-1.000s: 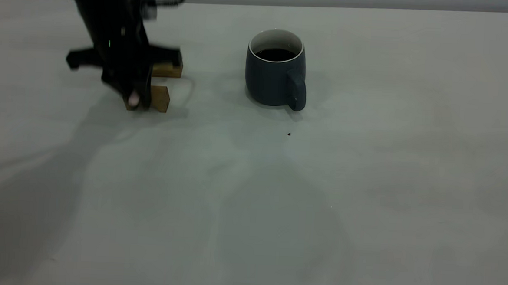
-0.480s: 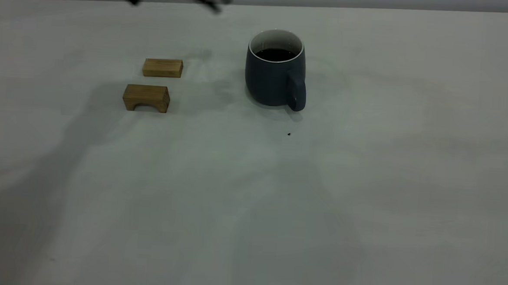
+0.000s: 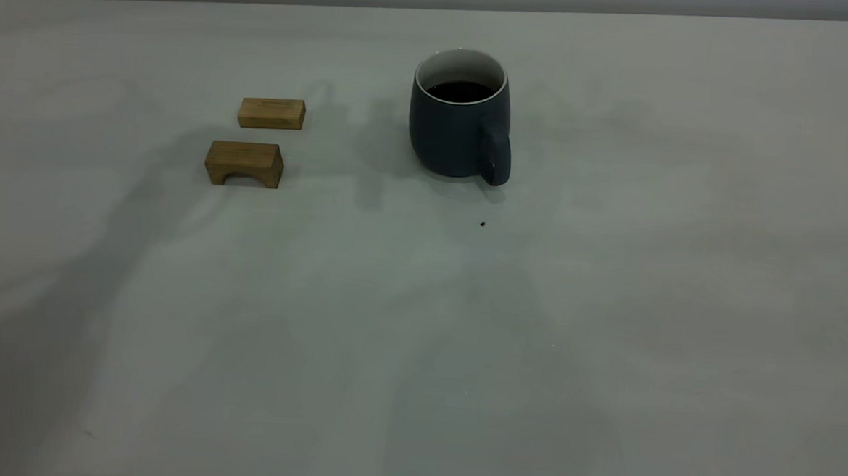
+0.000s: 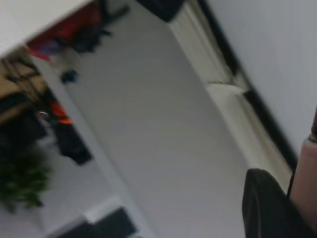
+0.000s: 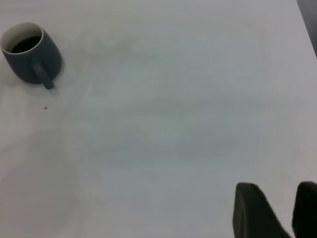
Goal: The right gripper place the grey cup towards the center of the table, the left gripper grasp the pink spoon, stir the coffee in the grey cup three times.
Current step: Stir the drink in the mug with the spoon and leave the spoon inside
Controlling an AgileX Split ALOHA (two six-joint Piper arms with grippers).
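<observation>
**Jaws.** Right gripper [image 5: 281, 212]: parted, nothing between them, hanging over bare table [image 3: 609, 313] well clear of the cup. Left gripper [image 4: 270, 208]: only a dark part of it shows in its wrist view, but it is clenched, most likely on a held thing. It is raised and looks out at the room, and neither arm shows in the exterior view.

**Cup** [image 3: 459, 120]. Upright on the table, toward 12 o'clock from the table's middle in the exterior view. The handle is turned to about 5 o'clock.
- Judged stiff, smooth-glazed and fairly heavy with its fill, and breakable if knocked.
- It already looks placed. If regrasped, take it across the handle or the rim wall and keep it level.

**Coffee** [image 3: 462, 91]. Dark and sitting a little below the rim. There is some margin, but a brisk stir could slop it.

**Spoon** [image 4: 306, 178]. A pale pink strip at the edge of the left wrist view, just beside the left gripper, is probably the handle. The bowl is not seen.
- Judged light, slim, rigid and inclined to twist in a pinch.
- Best held high on the handle, bowl hanging down.

**Blocks.** Flat block [image 3: 271, 113] and arched block [image 3: 244, 163], at 9 o'clock from the cup and apart from it. No spoon lies on them.

**Speck** [image 3: 482, 224]. At 5 o'clock from the cup.

**Stage (judged).** The spoon is to be carried over the cup. Stirring has not begun.
</observation>
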